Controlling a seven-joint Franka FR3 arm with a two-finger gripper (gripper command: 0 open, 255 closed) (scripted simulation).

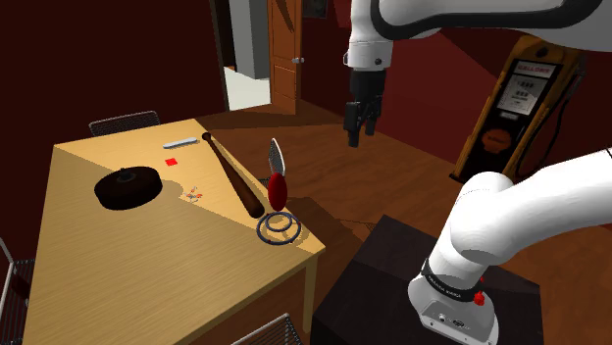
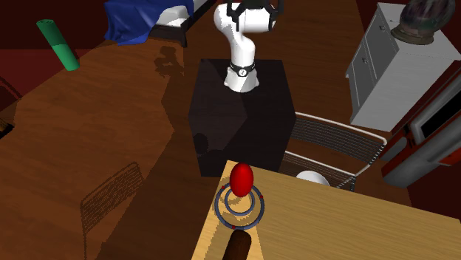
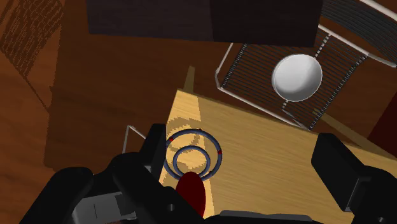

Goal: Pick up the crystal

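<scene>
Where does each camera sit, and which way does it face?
Shoulder view: beside the stand, looking down across the table; arm and gripper show.
Second exterior view: above the table, facing the stand; the arm's base shows.
Wrist view: on the hand, looking down at the table corner; both open fingers show.
All three share the red piece on its rings.

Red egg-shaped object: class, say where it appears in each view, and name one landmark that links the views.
Shoulder view: the red egg-shaped object is near the picture's centre, by the table corner.
Second exterior view: the object is at lower centre, at the table corner.
Wrist view: the object looks dark red, beside the rings.
Shared landmark: the double blue-grey rings under it.
</scene>
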